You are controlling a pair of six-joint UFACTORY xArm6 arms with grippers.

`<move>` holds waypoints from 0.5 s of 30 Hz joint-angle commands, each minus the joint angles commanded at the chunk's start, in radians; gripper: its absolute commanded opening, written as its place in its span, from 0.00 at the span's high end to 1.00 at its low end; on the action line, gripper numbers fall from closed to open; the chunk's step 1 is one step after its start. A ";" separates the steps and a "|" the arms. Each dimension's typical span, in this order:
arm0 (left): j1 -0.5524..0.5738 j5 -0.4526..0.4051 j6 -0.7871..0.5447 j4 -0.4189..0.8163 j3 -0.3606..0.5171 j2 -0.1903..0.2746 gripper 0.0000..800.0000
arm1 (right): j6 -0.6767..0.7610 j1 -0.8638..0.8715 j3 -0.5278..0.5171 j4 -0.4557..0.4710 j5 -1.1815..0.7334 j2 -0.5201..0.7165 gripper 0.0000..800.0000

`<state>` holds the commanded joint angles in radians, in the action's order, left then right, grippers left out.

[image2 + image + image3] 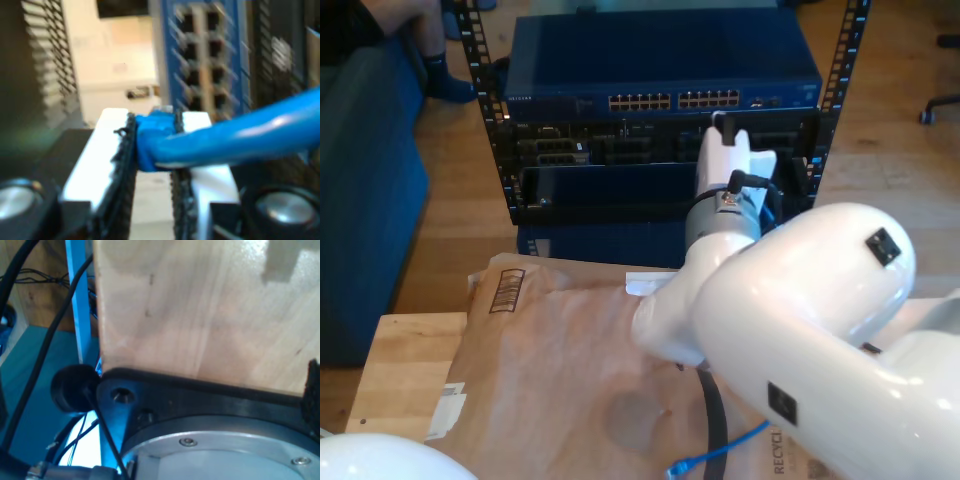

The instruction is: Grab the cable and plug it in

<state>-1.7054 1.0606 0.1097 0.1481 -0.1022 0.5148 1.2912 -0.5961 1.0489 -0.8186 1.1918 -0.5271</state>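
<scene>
The cable (240, 132) is bright blue, and its plug end (152, 122) sits clamped between the white fingers (107, 145) of my second gripper (152, 145), which is shut on it. Just beyond the plug is the blue switch (202, 55) with rows of dark ports, still a short gap away. In the exterior view my second gripper (725, 135) reaches into the rack just below the switch's port row (670, 100). The cable's other end (695, 465) lies on the paper near the lower edge. The first wrist view faces a pale wooden surface (200, 310) and a black mount (165, 400).
Brown paper (550, 350) covers the wooden table (400, 350). The rack's black perforated posts (485, 100) flank the equipment. A blue padded object (370, 200) stands at the exterior view's left, with a person's foot (435, 75) above it. A black stripe on the paper runs under the white arm.
</scene>
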 joint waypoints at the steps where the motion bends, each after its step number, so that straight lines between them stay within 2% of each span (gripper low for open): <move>1: 0.000 0.000 0.000 0.002 0.000 0.000 0.00 | 0.006 0.009 0.009 0.018 0.003 -0.012 1.00; 6: 0.000 0.000 0.000 0.002 0.000 0.000 0.00 | 0.012 0.054 0.071 0.057 0.026 -0.084 1.00; 15: 0.000 0.000 0.000 0.000 0.000 0.000 0.00 | 0.012 0.112 0.086 0.157 0.028 -0.121 1.00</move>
<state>-1.7054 1.0606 0.1097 0.1481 -0.1022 0.5148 1.3034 -0.4841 1.1348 -0.6621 1.2194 -0.6483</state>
